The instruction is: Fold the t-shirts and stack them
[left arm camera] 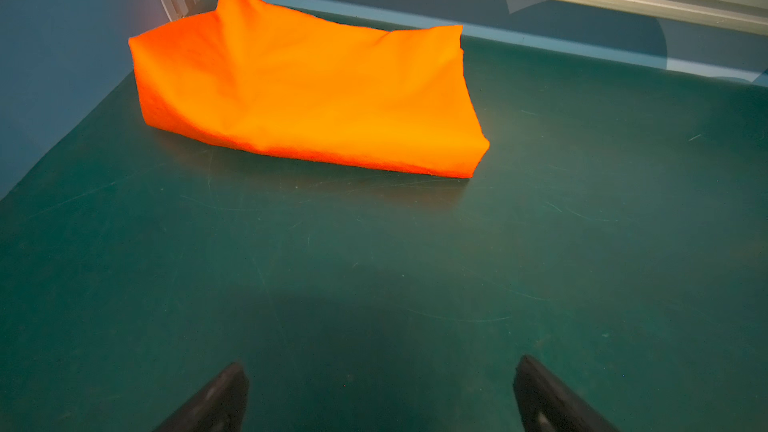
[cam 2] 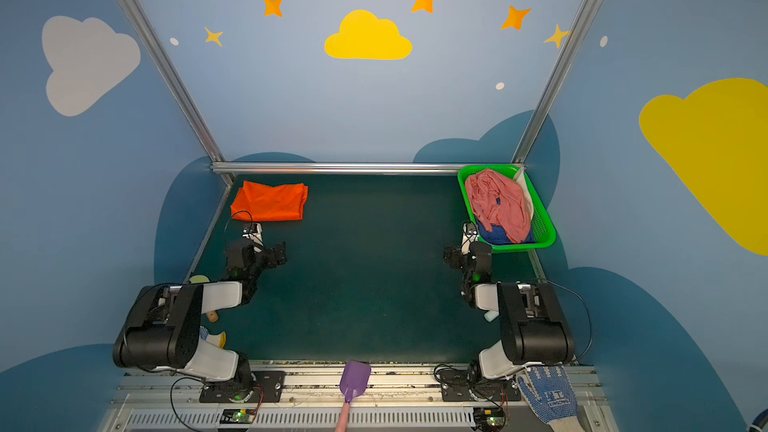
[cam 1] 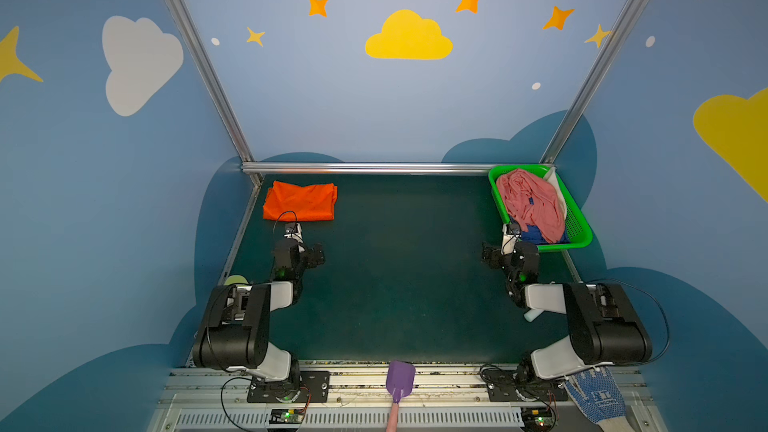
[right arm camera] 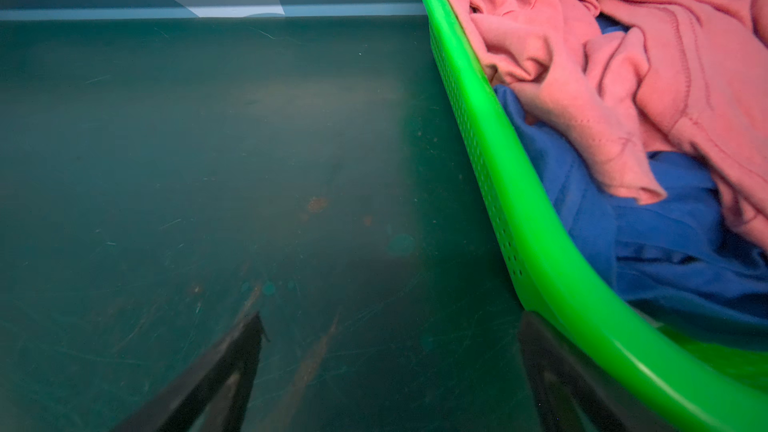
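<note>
**Ana:** Where are the shirts?

**Me:** The orange shirt (cam 1: 300,201) lies folded at the 10 o'clock corner of the worktop (cam 1: 395,276), in a rough rectangle. The pink shirt (cam 1: 532,201) and blue shirt (cam 1: 536,236) are crumpled in the basket (cam 1: 579,238) at 2 o'clock, pink on top.

**Ana:** And your fingers?

**Me:** Both pairs are spread wide and empty. My left fingers (left arm camera: 216,401) hang over bare mat at 6 o'clock of the orange shirt, apart from it. My right fingers (right arm camera: 224,371) sit just beside the basket's near corner. I can't tell whether one of them touches its wall.

**Ana:** Pink next?

**Me:** I judge so. I'd take the right fingers over the rim and pinch one raised ridge of pink only, near a stitched hem. Then I'd lift straight up until it clears the rim. The basket is glossy plastic with a perforated wall and looks light, so a snagged sleeve could drag it. The pink looks like soft, limp jersey that will droop and cling to the blue beneath. I'd go slowly and watch that the blue doesn't come up with it.

**Ana:** And the orange one?

**Me:** It's crisper, smooth cloth. It holds two peaked corners at its far edge and puffs up a little, so I'd press it flat before stacking. The mat is dark green, matte and scuffed.
</note>
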Robot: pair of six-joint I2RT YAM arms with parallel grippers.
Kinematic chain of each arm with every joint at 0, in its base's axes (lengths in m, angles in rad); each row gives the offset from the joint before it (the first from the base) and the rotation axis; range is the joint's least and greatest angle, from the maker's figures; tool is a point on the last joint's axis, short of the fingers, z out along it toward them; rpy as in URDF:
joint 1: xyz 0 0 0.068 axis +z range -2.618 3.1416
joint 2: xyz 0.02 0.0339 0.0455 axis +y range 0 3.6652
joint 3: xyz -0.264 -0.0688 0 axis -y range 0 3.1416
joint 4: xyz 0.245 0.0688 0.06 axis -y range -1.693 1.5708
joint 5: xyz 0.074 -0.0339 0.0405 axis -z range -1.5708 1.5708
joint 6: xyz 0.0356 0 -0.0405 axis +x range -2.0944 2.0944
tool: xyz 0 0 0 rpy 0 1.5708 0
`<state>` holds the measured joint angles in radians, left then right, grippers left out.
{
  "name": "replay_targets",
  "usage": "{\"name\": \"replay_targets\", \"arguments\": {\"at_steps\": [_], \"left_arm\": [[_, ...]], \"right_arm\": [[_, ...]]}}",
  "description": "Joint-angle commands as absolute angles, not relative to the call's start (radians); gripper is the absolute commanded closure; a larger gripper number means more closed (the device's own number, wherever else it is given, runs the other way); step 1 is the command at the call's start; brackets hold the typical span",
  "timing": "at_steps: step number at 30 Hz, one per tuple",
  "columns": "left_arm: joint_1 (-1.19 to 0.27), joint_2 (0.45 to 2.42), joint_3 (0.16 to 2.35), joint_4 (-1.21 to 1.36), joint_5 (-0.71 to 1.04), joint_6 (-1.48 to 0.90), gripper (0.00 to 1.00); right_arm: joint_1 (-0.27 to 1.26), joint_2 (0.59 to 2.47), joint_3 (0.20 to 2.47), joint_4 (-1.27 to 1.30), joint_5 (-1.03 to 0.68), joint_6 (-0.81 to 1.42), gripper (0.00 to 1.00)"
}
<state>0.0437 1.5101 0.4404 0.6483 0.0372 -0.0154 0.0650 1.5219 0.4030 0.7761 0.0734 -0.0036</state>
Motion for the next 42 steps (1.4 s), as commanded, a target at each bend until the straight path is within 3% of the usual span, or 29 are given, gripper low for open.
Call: {"name": "replay_targets", "arguments": {"at_steps": [1,26,33,39,42], "left_arm": [[0.042,1.511,0.454,0.662,0.037,-0.018,0.0],[0.042,1.509,0.453,0.663,0.038,-0.018,0.0],[0.042,1.51,0.453,0.663,0.038,-0.018,0.0],[0.042,1.509,0.453,0.663,0.038,-0.018,0.0],[0.042,1.509,0.454,0.663,0.038,-0.018,0.0]], "right_arm": [[0.059,1.519,0.407,0.807,0.069,0.001,0.03],[0.058,1.517,0.407,0.807,0.065,0.001,0.03],[0.039,1.517,0.403,0.809,-0.043,-0.017,0.03],[0.045,1.51,0.408,0.79,0.07,0.013,0.03],[0.03,1.505,0.396,0.806,-0.121,-0.039,0.03]]}}
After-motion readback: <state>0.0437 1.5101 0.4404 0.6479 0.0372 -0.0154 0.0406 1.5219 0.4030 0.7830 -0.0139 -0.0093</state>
